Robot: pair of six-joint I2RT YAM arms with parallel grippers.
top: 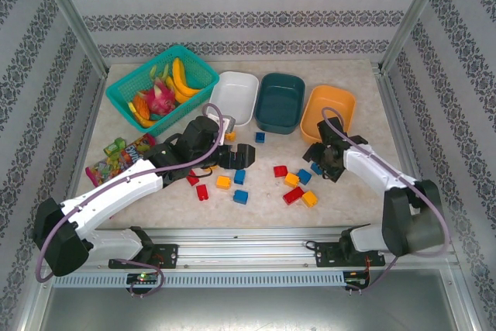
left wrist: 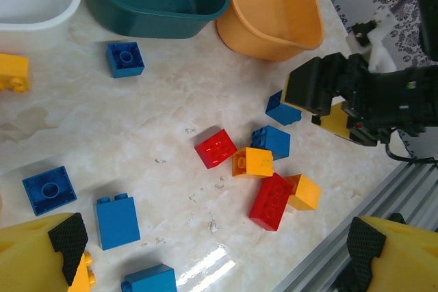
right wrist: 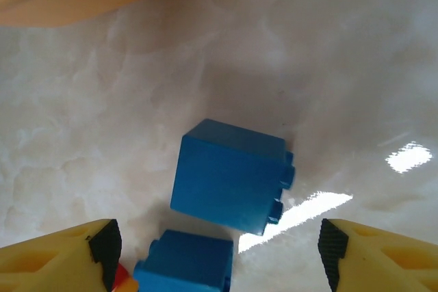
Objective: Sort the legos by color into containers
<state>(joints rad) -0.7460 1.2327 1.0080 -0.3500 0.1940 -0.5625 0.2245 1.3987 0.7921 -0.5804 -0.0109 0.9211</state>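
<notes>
A blue brick lay on its side on the table, just nearer than the orange tub. A second blue brick sat just beside it, on the side away from that tub. The right claw hung over the pair, its pads standing wide on either flank of the first brick and touching neither. It was released, grasping nothing. By that, the step in hand looked to be closing on this brick, which would go into one tub with the other blues.

The other bricks, red, blue and yellow, were scattered on the table nearer than the orange tub and out to its left. The left claw hovered over the left part of that scatter, jaws fully spread, also released.

The teal tub stood just left of the orange tub, and the white tub left of that. No brick could be seen in any of the three, so the sorting looked barely begun, with every visible brick left to move. Far left of the orange tub stood a basket of toy fruit, with snack packets nearer; neither belonged to the job.
</notes>
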